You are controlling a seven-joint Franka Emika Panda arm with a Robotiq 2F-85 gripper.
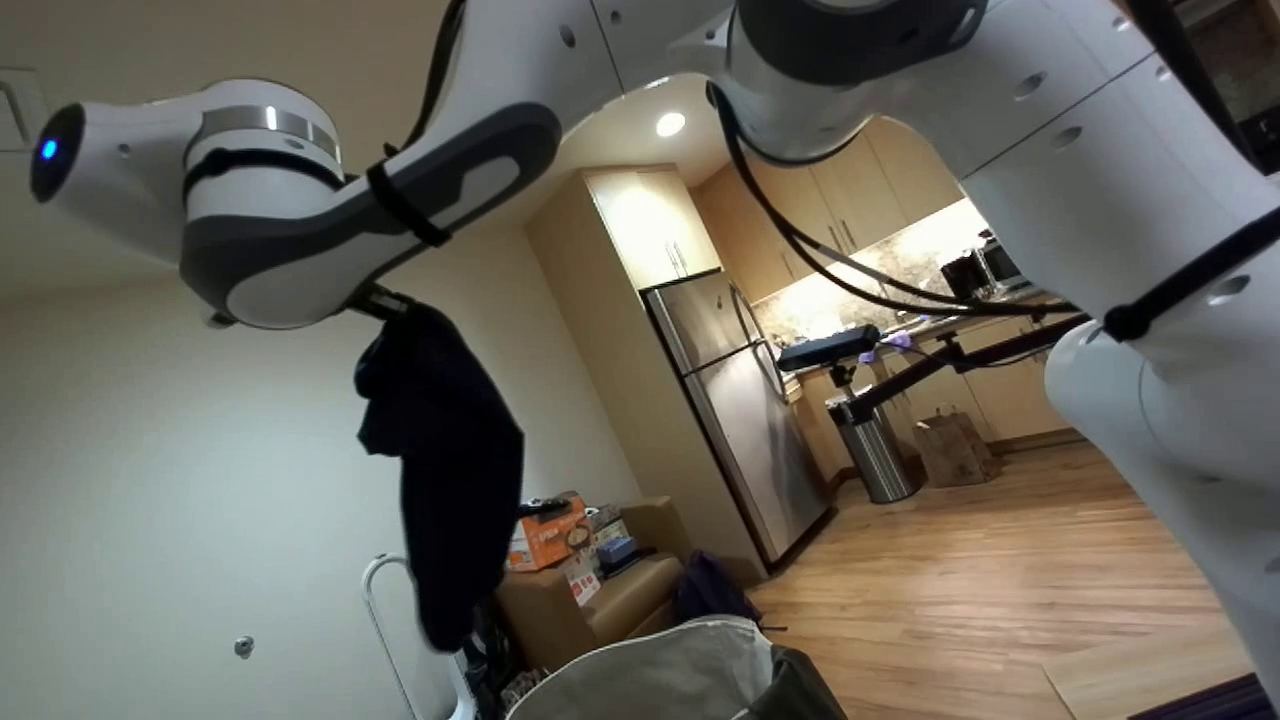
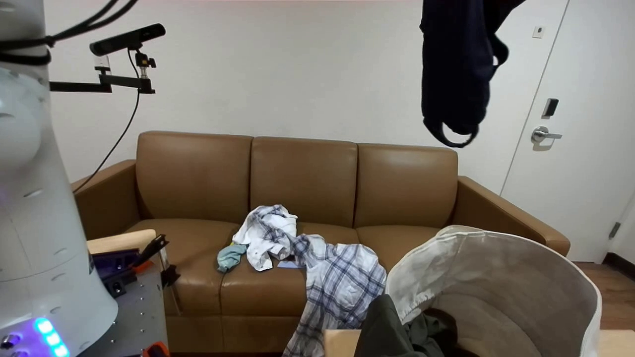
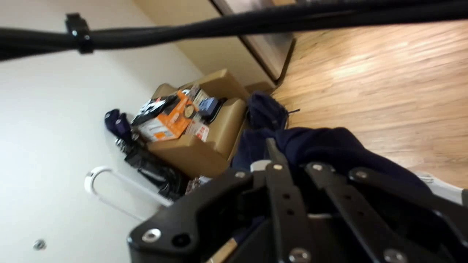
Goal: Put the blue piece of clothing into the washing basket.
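The blue piece of clothing is a long, limp, almost black navy garment. It hangs from my gripper in an exterior view, and its lower part with a loop shows high up in an exterior view. In the wrist view the gripper is shut on the cloth, which hides one fingertip. The washing basket is a large round grey tub, with its rim at the bottom of an exterior view and its wall at the lower right. The garment's lower end hangs above rim height, apart from the basket.
Dark green cloth lies in the basket and over its near edge. A brown sofa behind holds a plaid shirt and other clothes. A camera on a black arm stands near the robot base. A chair with an orange box stands beyond.
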